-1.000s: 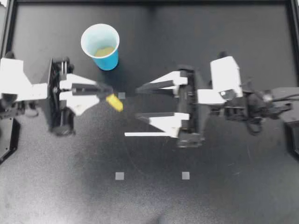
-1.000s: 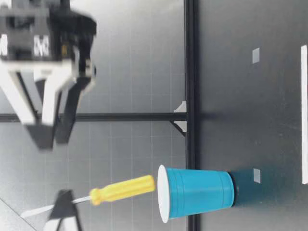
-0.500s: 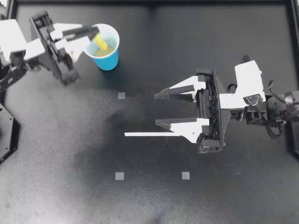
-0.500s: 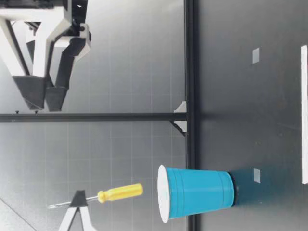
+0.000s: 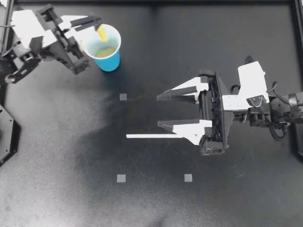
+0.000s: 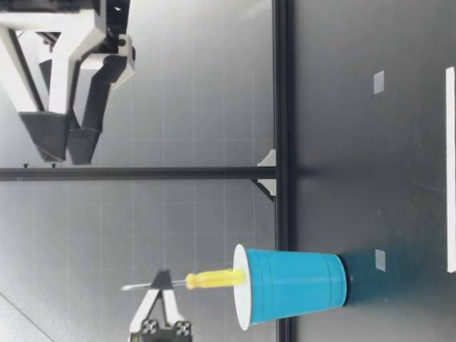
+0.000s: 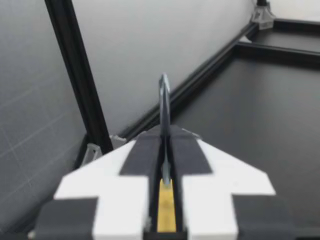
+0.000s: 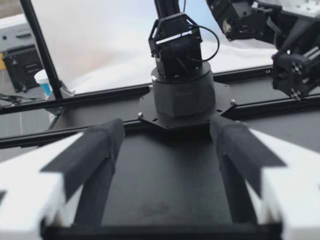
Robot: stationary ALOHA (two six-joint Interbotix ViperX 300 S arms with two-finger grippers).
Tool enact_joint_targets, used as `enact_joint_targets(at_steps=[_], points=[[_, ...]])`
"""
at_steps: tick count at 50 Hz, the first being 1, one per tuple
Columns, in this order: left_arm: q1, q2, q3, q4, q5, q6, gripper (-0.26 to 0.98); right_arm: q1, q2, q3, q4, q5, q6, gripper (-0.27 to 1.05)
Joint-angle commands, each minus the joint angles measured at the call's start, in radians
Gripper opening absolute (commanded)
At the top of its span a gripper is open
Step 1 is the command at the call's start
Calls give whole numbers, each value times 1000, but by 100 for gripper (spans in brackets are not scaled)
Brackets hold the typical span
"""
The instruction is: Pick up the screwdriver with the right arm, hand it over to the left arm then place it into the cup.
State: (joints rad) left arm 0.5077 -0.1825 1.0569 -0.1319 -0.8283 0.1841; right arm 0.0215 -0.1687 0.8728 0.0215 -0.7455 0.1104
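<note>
The blue cup (image 5: 110, 62) stands upright at the table's back left; it shows in the low view as well (image 6: 296, 285). My left gripper (image 5: 96, 21) hangs above the cup's far rim, shut on the screwdriver's metal shaft (image 7: 164, 100). The yellow handle (image 5: 101, 32) points down, and its end just dips into the cup's mouth (image 6: 214, 278). In the low view my left gripper (image 6: 162, 276) is over the cup. My right gripper (image 5: 159, 111) hovers open and empty right of the table's middle, high above the surface (image 6: 64, 146). Nothing lies between its pads (image 8: 102, 145).
A thin white strip (image 5: 147, 136) lies on the black table under my right gripper. Small grey square markers (image 5: 123, 97) dot the surface. A black frame rail (image 6: 280, 107) borders the table's far edge behind the cup.
My left arm carried the screwdriver from the table's middle to above the cup, then lowered it handle-down into the mouth. My right gripper drew back to the right, then stayed still.
</note>
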Motion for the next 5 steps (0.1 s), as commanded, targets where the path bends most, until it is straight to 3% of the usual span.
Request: enact_joint_targets(at_steps=[1, 5], points=[[6, 0, -25, -2, -11, -5, 17, 11, -25, -9, -2, -11, 0, 70], [6, 0, -28, -2, -11, -12, 27, 15, -23, -9, -2, -11, 0, 70]])
